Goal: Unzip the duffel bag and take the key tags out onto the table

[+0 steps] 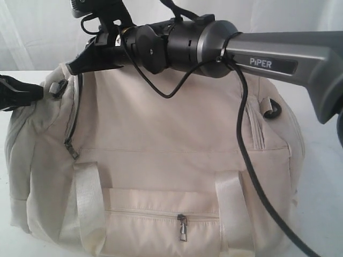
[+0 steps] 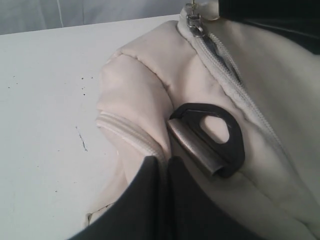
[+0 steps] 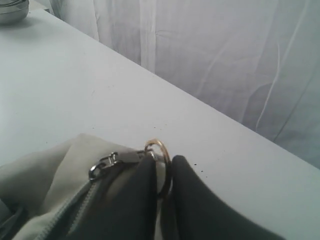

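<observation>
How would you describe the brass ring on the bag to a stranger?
Find the cream duffel bag and follow its top zipper to the end where the right gripper is. There a thin ring hangs from the grey slider, between the gripper's fingers. It is the only golden round loop; the front pocket pull is a grey tab.

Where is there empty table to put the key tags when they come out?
There is bare table beside the duffel bag, out to the curtain, and a strip right of the bag in the exterior view. The bag's top is crowded: the left hand pinches its end and the right hand holds the brass ring.
</observation>
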Available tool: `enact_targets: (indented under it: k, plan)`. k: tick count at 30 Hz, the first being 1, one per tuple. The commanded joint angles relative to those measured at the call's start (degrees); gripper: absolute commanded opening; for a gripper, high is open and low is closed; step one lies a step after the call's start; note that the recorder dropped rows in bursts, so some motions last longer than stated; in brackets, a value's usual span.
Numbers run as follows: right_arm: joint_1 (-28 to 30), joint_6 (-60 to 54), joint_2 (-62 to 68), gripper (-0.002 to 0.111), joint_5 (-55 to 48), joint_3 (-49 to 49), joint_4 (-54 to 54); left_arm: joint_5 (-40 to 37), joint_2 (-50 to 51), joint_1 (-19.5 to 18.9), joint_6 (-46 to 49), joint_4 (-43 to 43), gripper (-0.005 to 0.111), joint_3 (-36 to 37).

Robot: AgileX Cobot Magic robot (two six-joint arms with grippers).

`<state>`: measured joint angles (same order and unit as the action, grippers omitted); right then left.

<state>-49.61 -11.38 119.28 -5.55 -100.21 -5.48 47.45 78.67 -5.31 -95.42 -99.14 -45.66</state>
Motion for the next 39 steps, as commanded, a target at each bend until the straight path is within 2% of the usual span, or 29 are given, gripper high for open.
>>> enact_targets:
  k: [1,13,16,21,24,31,39]
  plan:
    - [0.5,-4.0,0.3,0.022,1.1,-0.4,0.1,-0.1,-0.3,0.4,-0.2,-0.8,0.0,0.4]
    - [0.5,-5.0,0.2,0.024,-1.2,-0.4,0.4,-0.1,-0.3,0.4,-0.2,-0.8,0.0,0.4]
    - [0.5,-5.5,-0.9,0.024,-6.1,-0.4,1.2,-0.1,-0.3,0.4,-0.2,-0.8,0.0,0.4]
    - [0.5,-11.5,-2.1,0.024,-17.2,-0.4,2.7,-0.1,-0.3,0.4,-0.2,-0.8,0.0,0.4]
    - [0.1,-12.0,-2.1,0.024,-18.4,-0.4,2.9,-0.1,-0.3,0.4,-0.2,-0.8,0.0,0.4]
    - [-1.1,-26.4,-2.6,0.024,-22.6,-0.4,2.9,0.0,-0.3,0.4,-0.2,-0.8,0.0,0.4]
    - [-1.3,-26.9,-5.2,0.024,-22.6,-0.4,-1.2,-0.2,-0.3,0.4,-0.2,-0.8,0.0,0.4]
